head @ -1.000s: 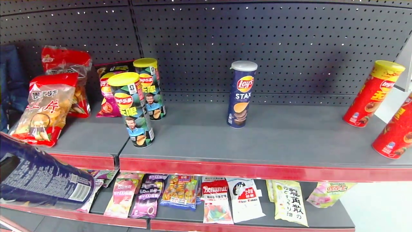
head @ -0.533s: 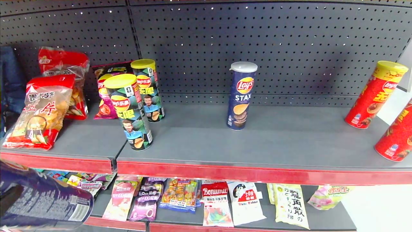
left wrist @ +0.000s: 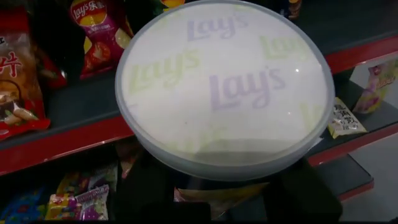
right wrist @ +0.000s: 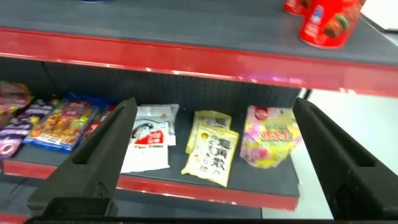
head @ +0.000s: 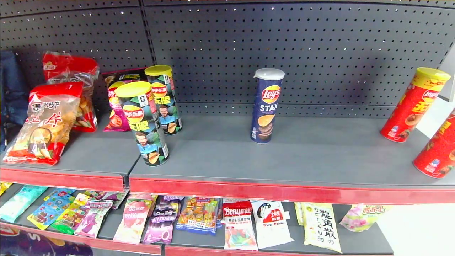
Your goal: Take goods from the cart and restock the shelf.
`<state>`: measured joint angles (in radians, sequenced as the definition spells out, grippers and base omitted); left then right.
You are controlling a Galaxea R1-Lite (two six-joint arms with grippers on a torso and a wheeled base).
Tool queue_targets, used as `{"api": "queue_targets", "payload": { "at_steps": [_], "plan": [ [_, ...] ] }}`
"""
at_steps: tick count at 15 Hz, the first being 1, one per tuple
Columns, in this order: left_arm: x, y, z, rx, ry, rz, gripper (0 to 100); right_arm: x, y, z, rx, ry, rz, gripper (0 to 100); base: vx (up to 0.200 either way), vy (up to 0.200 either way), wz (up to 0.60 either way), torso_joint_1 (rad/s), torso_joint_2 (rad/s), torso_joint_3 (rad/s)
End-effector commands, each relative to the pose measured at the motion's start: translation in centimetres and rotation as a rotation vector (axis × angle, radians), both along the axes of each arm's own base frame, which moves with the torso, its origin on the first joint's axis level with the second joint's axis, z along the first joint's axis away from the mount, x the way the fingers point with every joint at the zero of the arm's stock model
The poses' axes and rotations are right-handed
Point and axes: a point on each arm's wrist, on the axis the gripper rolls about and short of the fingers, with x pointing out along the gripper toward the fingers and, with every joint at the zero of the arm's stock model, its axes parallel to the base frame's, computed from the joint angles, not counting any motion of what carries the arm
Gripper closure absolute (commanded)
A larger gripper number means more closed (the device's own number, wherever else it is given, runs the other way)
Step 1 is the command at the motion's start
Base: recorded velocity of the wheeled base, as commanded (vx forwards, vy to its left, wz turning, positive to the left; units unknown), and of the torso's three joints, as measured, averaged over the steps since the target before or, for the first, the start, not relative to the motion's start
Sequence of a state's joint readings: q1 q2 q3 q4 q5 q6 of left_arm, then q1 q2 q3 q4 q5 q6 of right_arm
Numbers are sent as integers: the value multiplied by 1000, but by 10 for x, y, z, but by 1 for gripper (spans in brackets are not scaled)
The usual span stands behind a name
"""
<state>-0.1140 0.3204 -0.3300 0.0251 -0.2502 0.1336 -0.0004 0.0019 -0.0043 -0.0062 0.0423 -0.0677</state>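
A blue chips can with a white plastic lid (left wrist: pixel 224 87) sits end-on in the left wrist view, and my left gripper (left wrist: pixel 221 190) is shut on its body just behind the lid. In the head view a dark blue sliver of that can (head: pixel 32 246) peeks in at the bottom left, below the lower shelf's front. A matching blue can (head: pixel 266 106) stands upright mid-shelf on the grey upper shelf (head: pixel 284 156). My right gripper (right wrist: pixel 217 174) is open with nothing in it, level with the lower shelf.
Two green cans (head: pixel 144 124) stand left of centre, with snack bags (head: pixel 46 124) beyond them. Two red cans (head: pixel 412 103) stand at the right end. Bare shelf lies on both sides of the standing blue can. Candy bags (head: pixel 238 220) cover the lower shelf.
The blue can in my left gripper has dropped down and left, almost out of the head view. The head camera shifted slightly early on.
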Motion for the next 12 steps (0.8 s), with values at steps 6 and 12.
{"api": "queue_targets", "payload": {
  "at_steps": [6,12],
  "plan": [
    [-1,2,1,1,0,77,100,123,17,220,71,30,331,0,0,0,0,0,0,0],
    [-2,3,3,-1,-7,105,100,242,107,173,-12,230,639,0,0,0,0,0,0,0]
  ]
}}
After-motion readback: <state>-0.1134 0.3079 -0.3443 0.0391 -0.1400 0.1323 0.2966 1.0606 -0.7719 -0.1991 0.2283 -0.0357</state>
